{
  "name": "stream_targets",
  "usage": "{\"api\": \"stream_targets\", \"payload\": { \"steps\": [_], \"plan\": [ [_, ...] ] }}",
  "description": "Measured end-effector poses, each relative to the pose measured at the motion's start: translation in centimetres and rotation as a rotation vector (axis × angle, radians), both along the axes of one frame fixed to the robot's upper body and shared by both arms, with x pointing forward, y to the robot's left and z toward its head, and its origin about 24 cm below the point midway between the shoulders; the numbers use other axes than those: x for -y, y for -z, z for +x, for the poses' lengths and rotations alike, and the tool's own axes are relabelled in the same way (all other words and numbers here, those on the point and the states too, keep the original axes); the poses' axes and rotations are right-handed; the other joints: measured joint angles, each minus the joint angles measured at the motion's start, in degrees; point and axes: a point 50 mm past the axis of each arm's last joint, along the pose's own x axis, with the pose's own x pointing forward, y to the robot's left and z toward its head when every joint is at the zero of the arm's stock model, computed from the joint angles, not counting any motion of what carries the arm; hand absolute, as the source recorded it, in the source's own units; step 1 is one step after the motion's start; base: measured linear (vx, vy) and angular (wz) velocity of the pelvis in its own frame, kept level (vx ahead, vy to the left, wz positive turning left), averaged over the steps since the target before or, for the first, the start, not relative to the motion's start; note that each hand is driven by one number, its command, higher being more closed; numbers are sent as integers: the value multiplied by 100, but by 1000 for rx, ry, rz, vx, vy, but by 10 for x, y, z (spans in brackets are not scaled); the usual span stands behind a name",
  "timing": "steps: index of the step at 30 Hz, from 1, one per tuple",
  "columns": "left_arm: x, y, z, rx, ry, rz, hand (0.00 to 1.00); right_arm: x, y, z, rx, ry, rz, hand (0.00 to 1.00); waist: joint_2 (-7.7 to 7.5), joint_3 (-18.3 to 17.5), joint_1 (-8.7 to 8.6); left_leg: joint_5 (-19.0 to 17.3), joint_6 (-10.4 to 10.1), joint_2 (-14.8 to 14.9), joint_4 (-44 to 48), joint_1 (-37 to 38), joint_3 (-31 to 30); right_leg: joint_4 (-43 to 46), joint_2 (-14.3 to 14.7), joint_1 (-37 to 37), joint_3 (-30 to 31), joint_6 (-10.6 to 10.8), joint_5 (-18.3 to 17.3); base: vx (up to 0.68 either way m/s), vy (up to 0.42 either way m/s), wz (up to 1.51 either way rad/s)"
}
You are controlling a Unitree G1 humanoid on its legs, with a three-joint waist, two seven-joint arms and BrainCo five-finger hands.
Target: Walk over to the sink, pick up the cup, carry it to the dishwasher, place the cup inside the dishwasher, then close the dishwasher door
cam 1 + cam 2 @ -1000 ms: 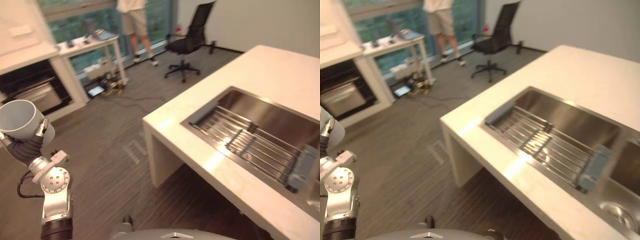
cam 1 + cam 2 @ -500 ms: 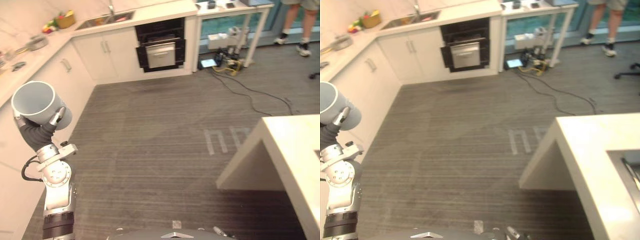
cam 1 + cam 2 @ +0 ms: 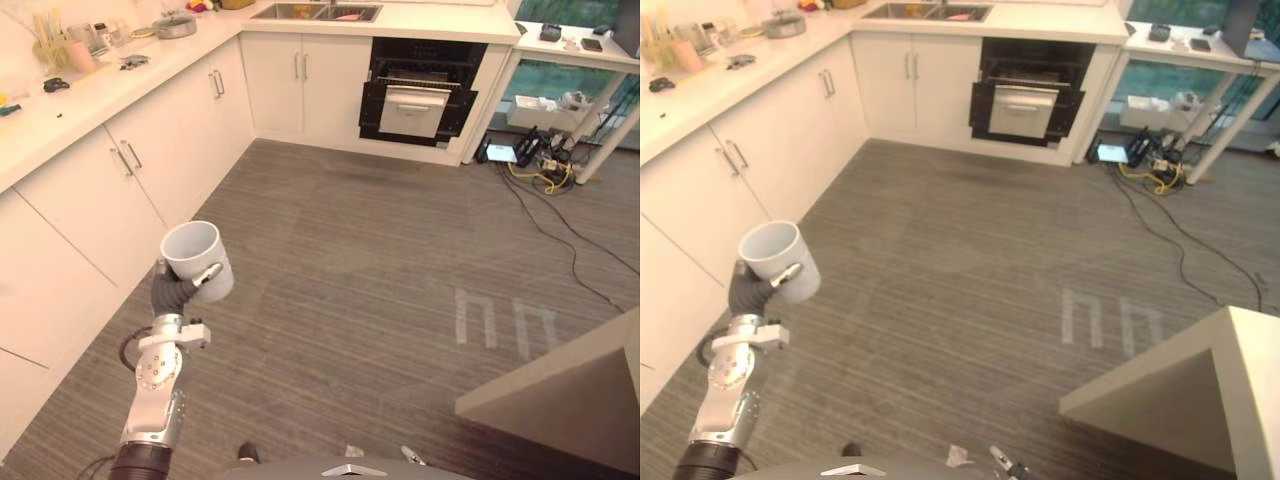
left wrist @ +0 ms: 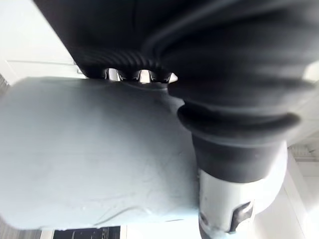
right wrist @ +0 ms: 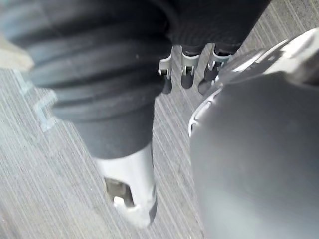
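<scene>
Pickup looks done: left hand [image 3: 178,288] is curled round the pale grey cylindrical cup [image 3: 195,260], held upright, mouth up, well apart from the black built-in dishwasher [image 3: 418,100] (door seems ajar, hard to tell). Left to do: walk over, load cup, shut door. Grey striped floor [image 3: 350,300] up to the dishwasher looks free. Loose black cables [image 3: 560,230] lie just beside the dishwasher, white cabinets [image 3: 150,170] flank its other side. Right hand [image 5: 128,184] idle.

I'm looking down on a grey striped floor [image 3: 360,270] with pale tape marks [image 3: 503,322] and a tangle of cables [image 3: 540,165]. The white counter [image 3: 95,95] carries a lidded pot [image 3: 175,24] and small items I can't identify.
</scene>
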Motion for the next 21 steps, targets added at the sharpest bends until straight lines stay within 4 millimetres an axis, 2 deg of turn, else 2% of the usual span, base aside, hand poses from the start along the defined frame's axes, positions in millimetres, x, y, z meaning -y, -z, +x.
{"api": "stream_targets", "payload": {
  "steps": [6,8,12,14,15,21],
  "plan": [
    [15,2,0,11,140,-57,100,-8,0,8,25,-76,93,0,18,-25,-42,30,-30,154,-37,32,297,-457,172,14,236,31,361,-64,-5,-27],
    [16,2,0,13,151,-73,100,-13,1,9,33,-64,134,0,-100,-20,-56,33,-35,174,-39,52,421,-628,200,20,348,49,492,-61,6,-27],
    [20,2,0,18,170,-121,100,-18,1,9,32,-109,155,0,-207,-50,-96,12,-66,170,-41,142,511,-817,201,147,402,64,608,-42,4,-12],
    [21,2,0,23,172,-127,100,-17,1,8,24,-119,156,0,-196,-63,-96,-3,-84,173,-42,205,574,-859,206,194,449,65,625,-38,-1,-11],
    [23,-6,7,62,91,-135,100,-19,3,4,-9,-88,166,0,-234,-253,-104,-31,-122,206,-42,287,737,-1021,245,227,627,75,773,-22,-1,-6],
    [23,-6,7,61,83,-137,100,-19,3,3,-10,-86,166,0,-236,-253,-94,-48,-111,201,-39,287,736,-1020,245,227,628,73,772,0,0,0]
  ]
}}
